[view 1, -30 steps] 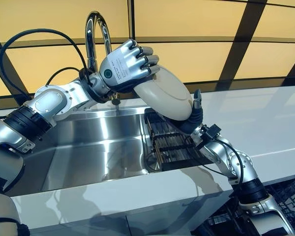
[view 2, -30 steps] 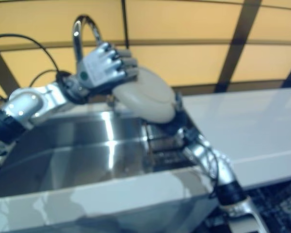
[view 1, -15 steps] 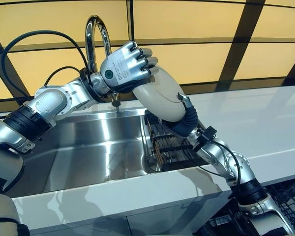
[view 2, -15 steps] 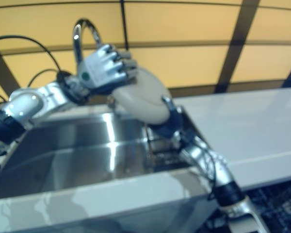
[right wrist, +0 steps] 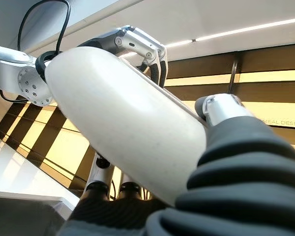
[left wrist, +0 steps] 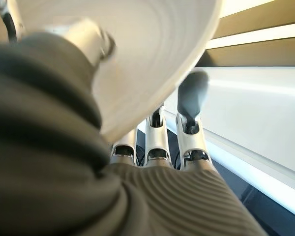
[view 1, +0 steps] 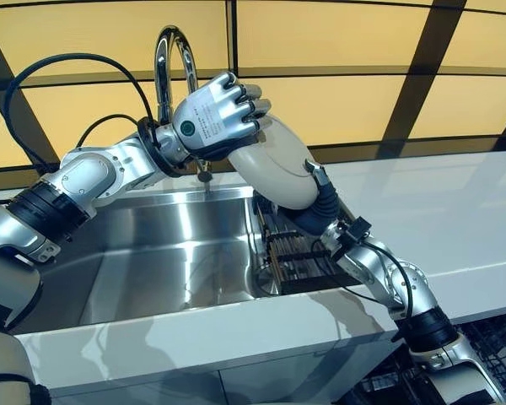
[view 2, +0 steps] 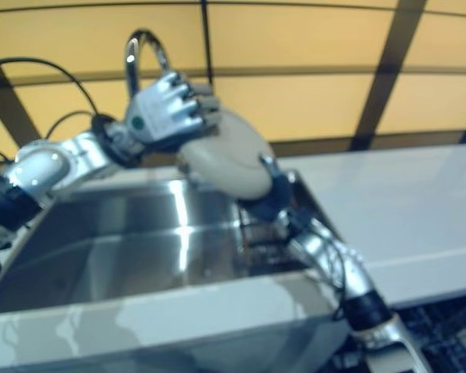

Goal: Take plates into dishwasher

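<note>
A white plate [view 1: 277, 164] is held tilted in the air above the right end of the sink, over a dark dish rack [view 1: 297, 263]. My left hand [view 1: 215, 114] is curled over the plate's upper edge; its wrist view shows the plate [left wrist: 152, 59] pinched between thumb and fingers [left wrist: 191, 96]. My right hand [view 1: 322, 209] grips the plate's lower edge from below. Its wrist view shows the plate [right wrist: 123, 118] with the thumb [right wrist: 221, 109] on it and the left hand [right wrist: 137, 43] at the far rim.
The steel sink [view 1: 164, 245] lies below, with the curved tap [view 1: 170, 51] just behind my left hand. A white counter [view 1: 438, 211] runs to the right. The dark wire rack of the dishwasher [view 1: 493, 337] shows at the lower right.
My right hand has moved slightly left against the plate's lower edge and closed on it. The plate stays in about the same place. The whole view has shifted slightly.
</note>
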